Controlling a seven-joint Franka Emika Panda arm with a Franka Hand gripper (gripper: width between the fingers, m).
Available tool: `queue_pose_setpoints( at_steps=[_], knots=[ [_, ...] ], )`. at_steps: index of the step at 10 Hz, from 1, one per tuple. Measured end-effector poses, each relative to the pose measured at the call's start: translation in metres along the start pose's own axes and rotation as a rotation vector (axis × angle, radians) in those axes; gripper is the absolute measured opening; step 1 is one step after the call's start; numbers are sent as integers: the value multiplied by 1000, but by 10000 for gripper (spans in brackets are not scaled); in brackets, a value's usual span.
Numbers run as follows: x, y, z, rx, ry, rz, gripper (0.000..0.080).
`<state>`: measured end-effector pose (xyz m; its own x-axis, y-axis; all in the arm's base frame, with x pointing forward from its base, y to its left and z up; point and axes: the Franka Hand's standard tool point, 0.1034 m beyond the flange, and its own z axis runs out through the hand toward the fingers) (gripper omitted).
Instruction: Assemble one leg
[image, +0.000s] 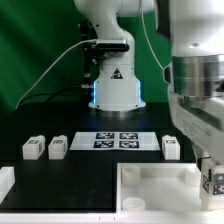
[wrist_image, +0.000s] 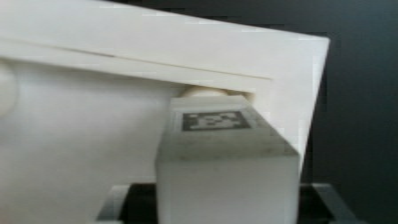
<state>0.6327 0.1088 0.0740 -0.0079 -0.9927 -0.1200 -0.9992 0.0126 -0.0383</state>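
Note:
In the wrist view my gripper (wrist_image: 222, 197) is shut on a leg (wrist_image: 221, 150), a white block with a square tag on its face. Its cream-coloured tip (wrist_image: 208, 93) meets the corner of the large white tray-like piece (wrist_image: 125, 60). In the exterior view the gripper (image: 209, 176) hangs at the right over that piece's (image: 158, 172) right end, with the held leg's tag (image: 212, 183) showing. Whether the tip is seated in a hole is hidden. Two more legs (image: 33, 147) (image: 57, 147) lie at the left and one (image: 171, 147) at the right.
The marker board (image: 118, 140) lies in front of the robot base (image: 115, 90). Another white part (image: 5, 183) sits at the exterior view's left edge. A green curtain hangs behind.

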Motion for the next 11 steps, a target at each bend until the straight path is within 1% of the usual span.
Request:
queue_pose_setpoints(
  at_steps=[1, 2, 4, 5, 6, 7, 8, 10, 11],
  knots=[
    [1, 1, 0, 1, -6, 114, 295],
    [1, 1, 0, 1, -6, 128, 295],
    [0, 1, 1, 0, -4, 11, 300],
    [-4, 3, 4, 1, -6, -132, 497],
    [-6, 4, 6, -1, -9, -260, 497],
    [-6, 6, 8, -3, -12, -480, 621],
    [-8, 9, 10, -8, -13, -560, 641],
    [-6, 8, 9, -7, -12, -746, 648],
    [-5, 7, 9, -10, -3, -917, 648]
  ],
)
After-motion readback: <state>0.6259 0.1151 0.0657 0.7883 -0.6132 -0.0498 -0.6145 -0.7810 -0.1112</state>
